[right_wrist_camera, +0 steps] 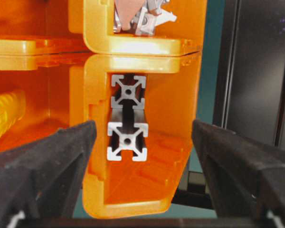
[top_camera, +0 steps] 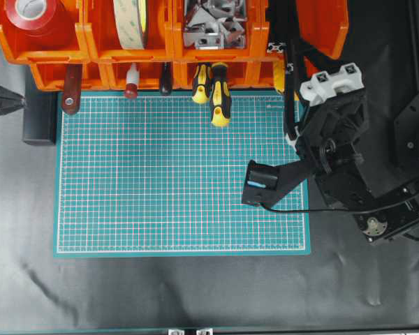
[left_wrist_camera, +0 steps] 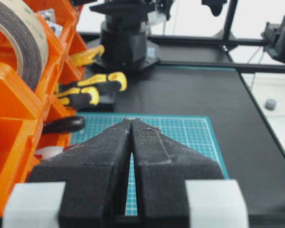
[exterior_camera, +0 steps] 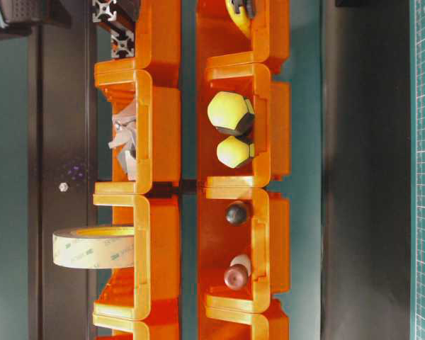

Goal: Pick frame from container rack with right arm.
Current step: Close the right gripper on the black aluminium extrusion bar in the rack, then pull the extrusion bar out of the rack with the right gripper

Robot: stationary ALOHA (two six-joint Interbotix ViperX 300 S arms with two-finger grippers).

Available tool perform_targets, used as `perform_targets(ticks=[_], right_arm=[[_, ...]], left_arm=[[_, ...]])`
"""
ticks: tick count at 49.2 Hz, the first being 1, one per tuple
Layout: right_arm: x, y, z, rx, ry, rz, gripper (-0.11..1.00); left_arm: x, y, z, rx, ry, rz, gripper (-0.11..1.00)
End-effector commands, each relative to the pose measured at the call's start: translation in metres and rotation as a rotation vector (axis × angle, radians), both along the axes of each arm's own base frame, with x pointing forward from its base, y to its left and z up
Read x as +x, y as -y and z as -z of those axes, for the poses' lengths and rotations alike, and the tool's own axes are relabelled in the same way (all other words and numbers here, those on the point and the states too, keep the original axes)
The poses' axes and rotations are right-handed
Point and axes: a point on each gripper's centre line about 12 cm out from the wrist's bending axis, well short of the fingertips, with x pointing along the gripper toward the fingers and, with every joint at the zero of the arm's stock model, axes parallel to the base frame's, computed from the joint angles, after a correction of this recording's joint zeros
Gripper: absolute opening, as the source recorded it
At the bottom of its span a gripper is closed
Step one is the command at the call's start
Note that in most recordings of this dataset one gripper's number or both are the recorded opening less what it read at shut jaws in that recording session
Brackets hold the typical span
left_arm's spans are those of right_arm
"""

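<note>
Right jaws stand wide, nothing between them: in the right wrist view the two black fingers [right_wrist_camera: 42, 166] flank the open front of one bin of the container rack [right_wrist_camera: 147, 45], not touching it. Inside that bin sit two extrusion ends, stacked one above the other; the lower frame [right_wrist_camera: 127, 141] shows its bare silver cut face with centre hole and slotted grooves, the second bar [right_wrist_camera: 128, 91] directly above it. Both lie free of the fingers. From overhead, the right arm [top_camera: 332, 129] reaches toward the rack's right end, its white plastic parts near the orange bins, the small black box with blue label [top_camera: 259, 183] hanging over the green mat [top_camera: 174, 188]. The frame's end [top_camera: 276, 47] is just visible at the rack there, beside the bin of grey corner brackets [top_camera: 213, 24]. Left jaws [left_wrist_camera: 131, 121] are closed, black tips pressed together with only a hairline seam, holding nothing, poised off the mat's left side. Along the rack: red tape roll [top_camera: 31, 12], a pale tape roll [top_camera: 129, 21], yellow-and-black screwdrivers [top_camera: 220, 98] sticking out of the lower tier onto the mat, and darker tool handles to their left. The mat lies on the black counter [top_camera: 195, 293]. Table-level view shows the same extrusion ends at the top left corner, upper tier.
</note>
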Motion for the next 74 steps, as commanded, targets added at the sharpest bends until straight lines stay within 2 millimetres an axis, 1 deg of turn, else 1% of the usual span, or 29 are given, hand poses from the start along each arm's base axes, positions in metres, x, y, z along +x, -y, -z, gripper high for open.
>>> perform_targets(ticks=[1, 6, 10, 13, 19, 20, 36, 41, 45, 55, 61, 66, 69, 74], right_arm=[[0.003, -0.001, -0.010, 0.013, 0.038, -0.007, 0.76], [0.003, -0.001, -0.008, 0.010, 0.034, -0.004, 0.71], [0.003, -0.001, -0.008, 0.012, 0.030, 0.000, 0.63], [0.003, -0.003, -0.007, 0.010, 0.027, -0.002, 0.53], [0.005, -0.005, -0.009, 0.011, 0.030, 0.001, 0.27], [0.005, -0.005, -0.009, 0.009, 0.029, 0.005, 0.25], [0.004, -0.010, -0.013, -0.011, 0.030, 0.040, 0.25], [0.001, -0.017, -0.017, -0.031, 0.028, 0.050, 0.25], [-0.003, -0.025, -0.025, -0.041, 0.039, 0.063, 0.25], [-0.014, -0.054, -0.041, -0.104, 0.068, 0.035, 0.25], [-0.017, -0.073, -0.050, -0.105, 0.100, 0.000, 0.25], [-0.014, -0.098, -0.058, -0.097, 0.136, -0.060, 0.25], [-0.010, -0.113, -0.064, -0.096, 0.166, -0.094, 0.25], [-0.003, -0.141, -0.069, -0.081, 0.190, -0.158, 0.25]], left_arm=[[0.002, 0.000, -0.004, 0.000, 0.008, 0.000, 0.00], [0.002, 0.000, -0.004, 0.000, 0.008, 0.002, 0.00], [0.002, 0.000, -0.004, 0.000, 0.009, 0.002, 0.00], [0.002, 0.000, -0.004, 0.000, 0.009, 0.002, 0.00], [0.002, 0.000, -0.004, 0.000, 0.009, 0.002, 0.00], [0.002, 0.000, -0.004, 0.000, 0.009, 0.002, 0.00], [0.001, 0.000, -0.005, 0.000, 0.011, 0.002, 0.00], [0.002, 0.000, -0.004, 0.000, 0.009, 0.002, 0.00], [0.002, 0.000, -0.004, 0.000, 0.008, 0.002, 0.00], [0.002, 0.000, -0.004, 0.000, 0.008, 0.002, 0.00], [0.001, 0.000, -0.005, -0.002, 0.012, 0.002, 0.00], [0.000, 0.000, -0.007, -0.003, 0.021, 0.002, 0.00], [-0.001, 0.000, -0.009, -0.003, 0.029, 0.002, 0.00], [-0.003, 0.000, -0.012, -0.003, 0.044, 0.002, 0.00]])
